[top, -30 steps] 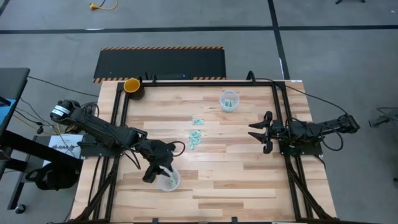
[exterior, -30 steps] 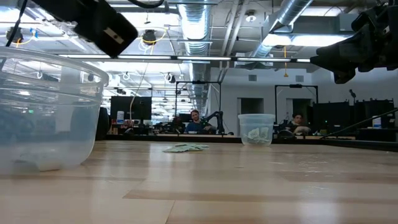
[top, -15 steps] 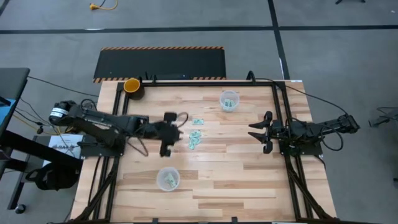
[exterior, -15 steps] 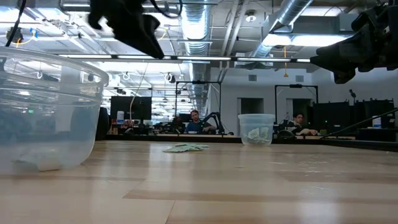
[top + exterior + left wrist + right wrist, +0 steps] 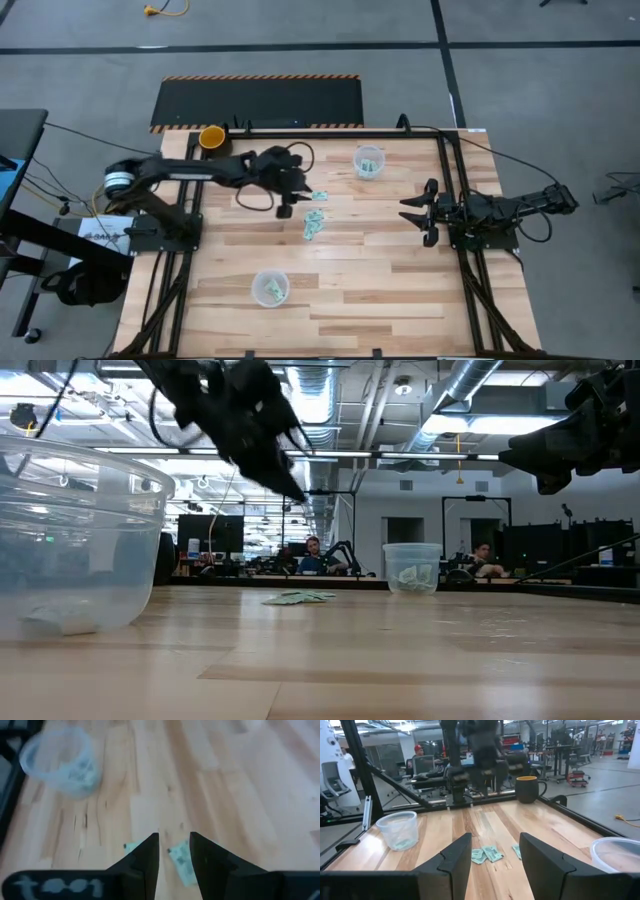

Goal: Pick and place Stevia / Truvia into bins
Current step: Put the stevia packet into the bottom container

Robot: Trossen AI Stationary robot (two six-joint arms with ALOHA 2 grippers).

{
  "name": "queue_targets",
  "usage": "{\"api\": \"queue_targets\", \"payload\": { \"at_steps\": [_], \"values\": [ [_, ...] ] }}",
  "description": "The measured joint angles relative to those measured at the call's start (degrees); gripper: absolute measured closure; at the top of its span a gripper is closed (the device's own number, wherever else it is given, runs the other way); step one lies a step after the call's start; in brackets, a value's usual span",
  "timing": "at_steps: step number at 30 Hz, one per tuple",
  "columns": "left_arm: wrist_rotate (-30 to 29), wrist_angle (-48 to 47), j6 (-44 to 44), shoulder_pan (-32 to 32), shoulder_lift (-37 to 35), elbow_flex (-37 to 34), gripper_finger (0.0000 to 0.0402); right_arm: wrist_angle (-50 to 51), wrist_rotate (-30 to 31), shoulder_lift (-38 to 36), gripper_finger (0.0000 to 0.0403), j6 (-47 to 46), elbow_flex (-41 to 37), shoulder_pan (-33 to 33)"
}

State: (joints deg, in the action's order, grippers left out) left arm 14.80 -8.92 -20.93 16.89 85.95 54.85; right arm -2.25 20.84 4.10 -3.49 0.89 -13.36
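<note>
your left gripper (image 5: 290, 196) hangs above the table (image 5: 380, 270), just beside the loose packets (image 5: 315, 222) near the table's middle, on the side toward the yellow-orange cup (image 5: 212, 137). in your left wrist view its two dark fingers (image 5: 145, 862) stand a little apart with nothing between them, and two of the packets (image 5: 182, 862) lie on the wood right below the gap — so it is parted and empty.

the packets sit in a small scatter: one (image 5: 320, 195) nearest the gripper, a small clump just below it in the high view. from the low view they show as a flat pale-green heap (image 5: 298, 598) far across the board.

one clear bin (image 5: 270, 288) stands toward the near-left part of the table, well apart from the gripper, with a few packets in its bottom; it fills the left of the low view (image 5: 75, 540). the other clear bin (image 5: 369, 161) stands near the far edge, right of the scatter, also with packets inside — you see it in the left wrist view too (image 5: 60, 762).

your right gripper (image 5: 412, 211) waits at the table's right edge, its fingers (image 5: 452, 857) partly open and empty, facing the packets.
</note>
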Motion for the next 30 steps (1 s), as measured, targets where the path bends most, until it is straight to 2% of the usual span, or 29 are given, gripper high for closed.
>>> {"api": "queue_targets", "payload": {
  "at_steps": [8,14,23,30],
  "values": [
    [-0.18,9.12,-0.13,1.9,10.91,-0.04,0.0303,0.05,0.0,0.0,0.0243,0.01,0.0,0.01],
    [-3.65,12.69,-1.86,1.9,15.52,-0.04,0.0303,0.05,0.0,0.0,0.0243,0.0,0.0,0.0],
    [-8.73,12.85,-2.64,1.92,16.44,-0.09,0.0303,0.05,0.0,0.01,0.0243,0.02,0.0,0.0],
    [-9.3,11.45,-2.44,1.92,16.44,-0.09,0.0303,0.05,0.0,0.02,0.0243,0.02,0.0,0.0]
  ]
}}
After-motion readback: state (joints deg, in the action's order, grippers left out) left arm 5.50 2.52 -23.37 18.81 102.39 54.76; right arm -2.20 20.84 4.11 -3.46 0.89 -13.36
